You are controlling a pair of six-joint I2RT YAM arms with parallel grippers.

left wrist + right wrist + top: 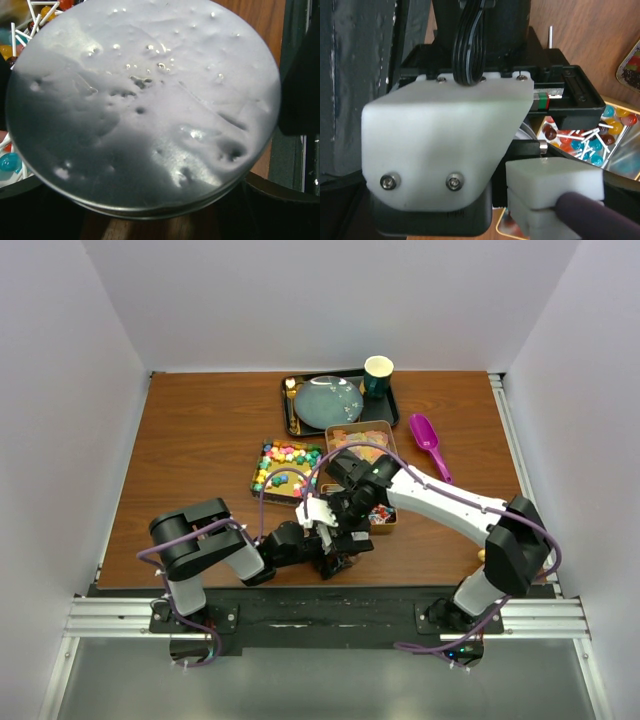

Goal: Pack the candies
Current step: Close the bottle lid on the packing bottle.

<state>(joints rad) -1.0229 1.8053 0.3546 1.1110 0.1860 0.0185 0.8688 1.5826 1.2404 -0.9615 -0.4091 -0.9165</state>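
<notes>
Three gold trays hold candies: multicoloured stars, pale gummies and wrapped pieces. My left gripper reaches right, near the table's front edge. A round silver lid sits tilted right in front of it and fills the left wrist view, hiding the fingers. Lollipops show past the lid's left rim. My right gripper hangs just above the left wrist. The left arm's white wrist housing blocks the right wrist view, so the right fingers are hidden. Lollipops lie in a tin beyond it.
A black tray at the back holds a round grey-blue plate and a green cup. A purple scoop lies right of the gummy tray. The two arms overlap at the front centre.
</notes>
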